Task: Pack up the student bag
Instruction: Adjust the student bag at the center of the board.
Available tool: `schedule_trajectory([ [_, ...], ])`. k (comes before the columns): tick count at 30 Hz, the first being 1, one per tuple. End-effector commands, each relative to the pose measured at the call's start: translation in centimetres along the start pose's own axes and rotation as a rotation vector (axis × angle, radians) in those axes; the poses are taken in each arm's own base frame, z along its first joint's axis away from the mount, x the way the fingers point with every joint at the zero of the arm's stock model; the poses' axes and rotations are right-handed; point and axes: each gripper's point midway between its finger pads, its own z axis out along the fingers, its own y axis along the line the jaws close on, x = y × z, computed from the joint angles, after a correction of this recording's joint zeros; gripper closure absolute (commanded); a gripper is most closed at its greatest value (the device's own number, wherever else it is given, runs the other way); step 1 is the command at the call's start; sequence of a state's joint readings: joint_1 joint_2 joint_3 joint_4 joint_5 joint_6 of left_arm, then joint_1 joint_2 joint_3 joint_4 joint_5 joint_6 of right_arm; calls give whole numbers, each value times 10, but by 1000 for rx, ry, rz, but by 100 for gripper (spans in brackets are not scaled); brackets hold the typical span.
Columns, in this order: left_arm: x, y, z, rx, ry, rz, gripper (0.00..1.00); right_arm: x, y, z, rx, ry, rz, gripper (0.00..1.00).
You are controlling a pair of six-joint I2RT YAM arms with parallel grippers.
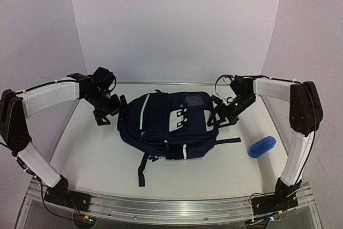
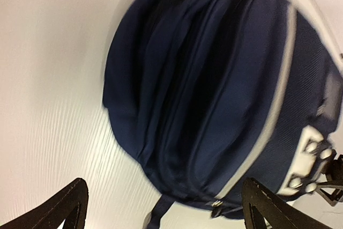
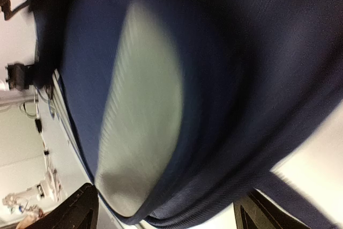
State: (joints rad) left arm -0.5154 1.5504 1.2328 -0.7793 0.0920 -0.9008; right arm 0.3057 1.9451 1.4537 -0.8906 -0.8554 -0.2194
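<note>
The student bag (image 1: 161, 127), navy with thin white stripes and a white buckle patch (image 1: 179, 119), lies flat mid-table. My left gripper (image 1: 110, 112) hovers open just off its left end; in the left wrist view the fingers (image 2: 68, 208) stand wide apart with the bag's (image 2: 214, 89) rounded end ahead of them and nothing between. My right gripper (image 1: 222, 113) is at the bag's right end, also open. In the right wrist view the bag (image 3: 252, 68) and a grey panel (image 3: 142, 111) fill the frame, blurred, just beyond the spread fingers (image 3: 75, 210).
A small blue pouch (image 1: 262, 146) lies on the table right of the bag, near the right arm. A dark strap (image 1: 142, 170) trails from the bag toward the front edge. White walls enclose the back and sides.
</note>
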Motion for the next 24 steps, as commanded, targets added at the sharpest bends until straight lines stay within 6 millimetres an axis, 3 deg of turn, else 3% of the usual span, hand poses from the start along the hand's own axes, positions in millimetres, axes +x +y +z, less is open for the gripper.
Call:
schedule_trajectory([
  [1,-45,-30,-11,121,-30,71,0,-52,14,-37,0,-128,-63,13],
  [4,-40,-35,-5,143,21,97,0,-45,18,-36,-17,-107,-59,12],
  [7,-23,-23,7,148,72,67,0,-18,20,-30,-36,-67,-44,11],
  [11,1,-4,27,156,126,3,0,20,19,-8,-63,16,3,12],
  [13,10,2,39,162,151,-14,1,26,19,3,-67,37,-2,14],
  [15,15,-2,48,182,170,-10,5,19,14,11,-58,22,14,19],
  [19,27,-30,65,224,223,61,17,-19,1,14,-25,-31,17,30],
  [24,20,-65,85,274,232,89,37,-70,-12,12,-7,-101,13,42],
])
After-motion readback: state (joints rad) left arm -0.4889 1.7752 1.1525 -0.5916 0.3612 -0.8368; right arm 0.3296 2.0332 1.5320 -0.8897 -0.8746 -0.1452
